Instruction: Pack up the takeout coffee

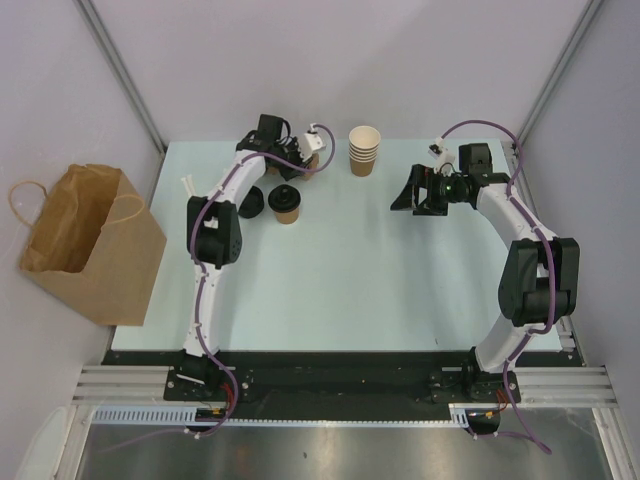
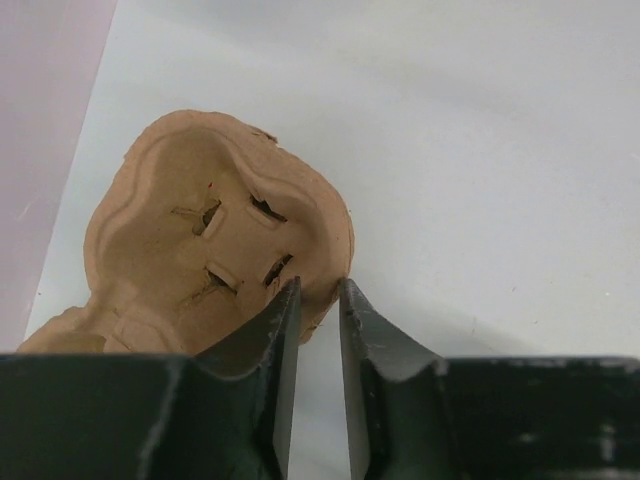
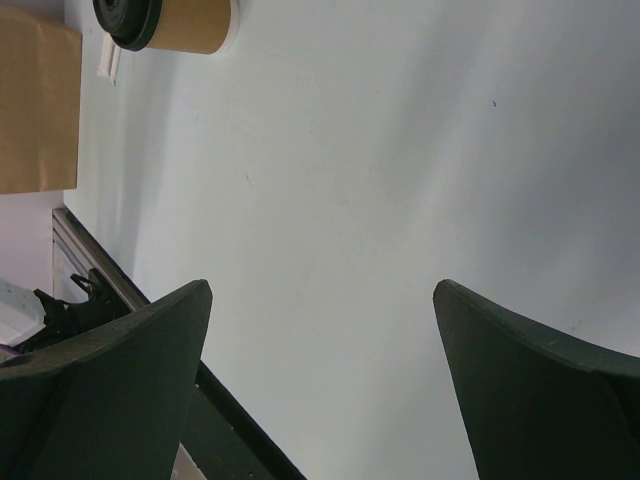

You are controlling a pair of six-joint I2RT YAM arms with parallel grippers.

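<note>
The takeout coffee (image 1: 287, 203), a tan cup with a black lid, stands upright on the table left of centre; it also shows in the right wrist view (image 3: 175, 22). Behind it my left gripper (image 1: 308, 158) reaches down to a tan pulp cup carrier (image 2: 210, 250) near the table's far edge. Its jaws (image 2: 320, 283) stand a narrow gap apart, with the carrier's corner just at the tips. My right gripper (image 1: 415, 190) hovers over bare table on the right, wide open (image 3: 322, 285) with nothing between its fingers, well apart from the coffee.
A loose black lid (image 1: 250, 202) lies just left of the coffee. A stack of lidless paper cups (image 1: 364, 150) stands at the back centre. An open brown paper bag (image 1: 85, 240) sits off the table's left edge (image 3: 35, 100).
</note>
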